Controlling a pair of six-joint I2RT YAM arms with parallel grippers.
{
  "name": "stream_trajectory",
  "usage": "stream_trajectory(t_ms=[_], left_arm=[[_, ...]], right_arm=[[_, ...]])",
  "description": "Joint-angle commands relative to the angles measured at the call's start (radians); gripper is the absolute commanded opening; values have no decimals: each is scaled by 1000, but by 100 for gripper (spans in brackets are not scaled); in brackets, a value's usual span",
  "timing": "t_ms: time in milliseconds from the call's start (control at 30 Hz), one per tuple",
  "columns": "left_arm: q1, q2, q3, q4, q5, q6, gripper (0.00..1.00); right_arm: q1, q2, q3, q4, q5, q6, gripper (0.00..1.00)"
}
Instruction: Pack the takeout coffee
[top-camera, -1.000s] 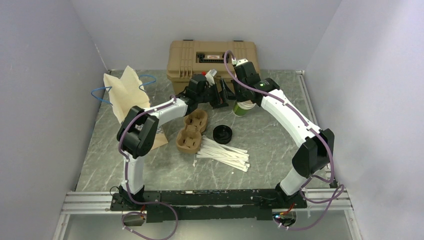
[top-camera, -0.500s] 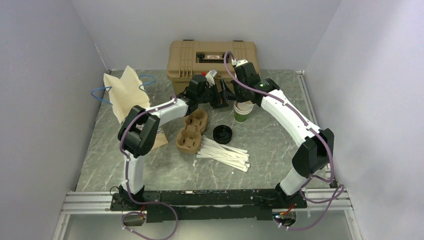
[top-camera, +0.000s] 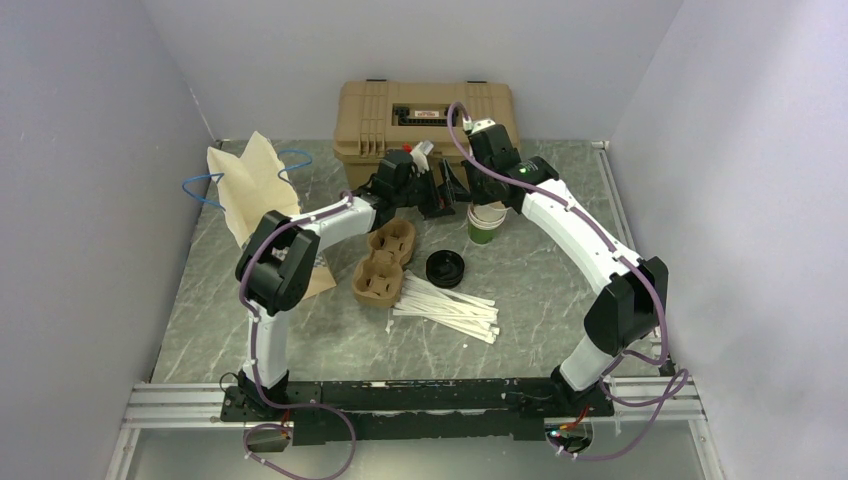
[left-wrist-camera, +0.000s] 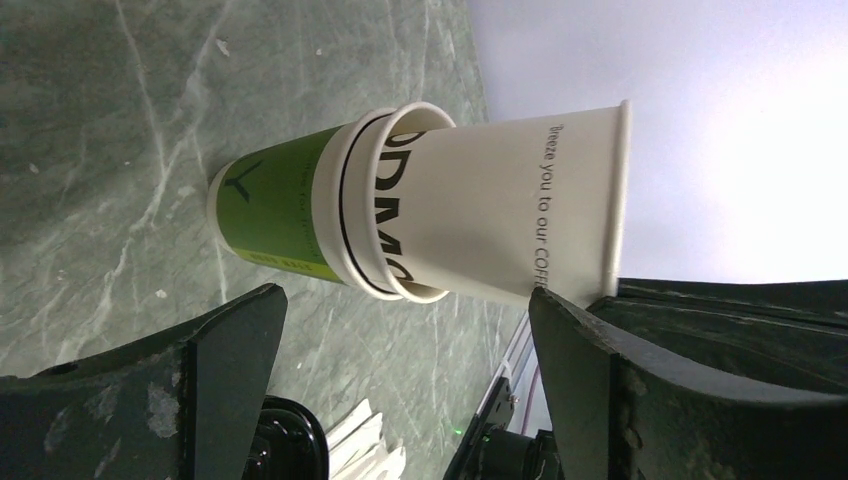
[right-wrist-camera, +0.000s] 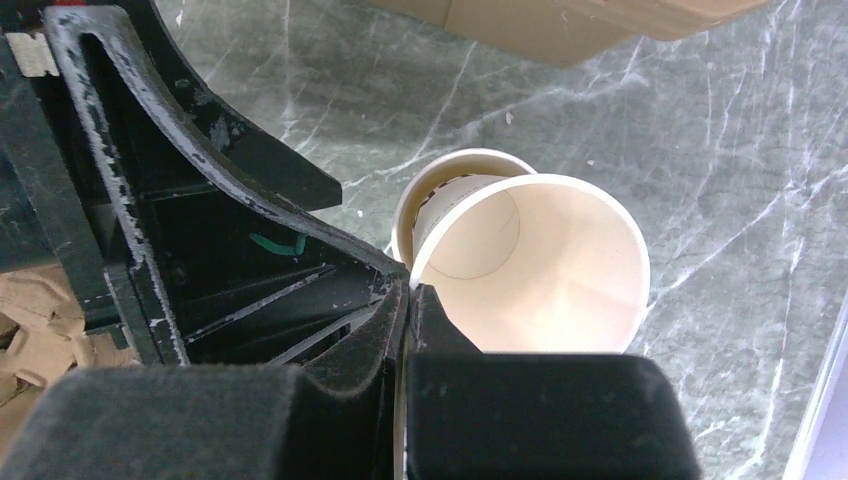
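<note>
Right gripper (right-wrist-camera: 408, 285) clenched on the rim of the coffee cup (right-wrist-camera: 560, 270), pinching the thin wall on the side facing my left arm. The coffee cup is a pale paper cup with dark lettering on its side. Its base is pushed down into the green cup (left-wrist-camera: 285, 215), and most of its wall stands above the green rim. The long axis is about vertical, base down, mouth pointing up and open. It lies sideways in the left wrist view only because that camera is rolled.

Left gripper (left-wrist-camera: 405, 293) spread wide, holding nothing, one finger above the other, beside the stacked cups. I cannot tell if a finger touches the coffee cup rim.

The green cup stands on the table (top-camera: 330, 340). The tan case (top-camera: 425, 118) is just behind the green cup. A loose black lid (top-camera: 445, 268) lies in front of the green cup, a bit left. The cardboard carrier (top-camera: 385, 262) is left of the green cup. The white sticks (top-camera: 450, 308) lie well in front of the green cup.
</note>
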Motion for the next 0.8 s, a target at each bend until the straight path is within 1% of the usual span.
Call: stream_trajectory(t_ms=[0,267,433,600,767], left_arm=[[5,-65,24,-28,-17,60,97],[4,-132,24,-111,-40,135,98],[6,-178,60,-204,-53,213,98],[10,-240,97,-351,-75,301,98],[12,-334,128,-545,-156,402,98]], right_arm=[[2,-46,59,13,40,-12,0],[5,-83,105,-17,58,-11,0],[21,-125,125,-28,58,-8,0],[55,-167,145,-44,62,0,0],[112,-216,131,-46,50,12,0]])
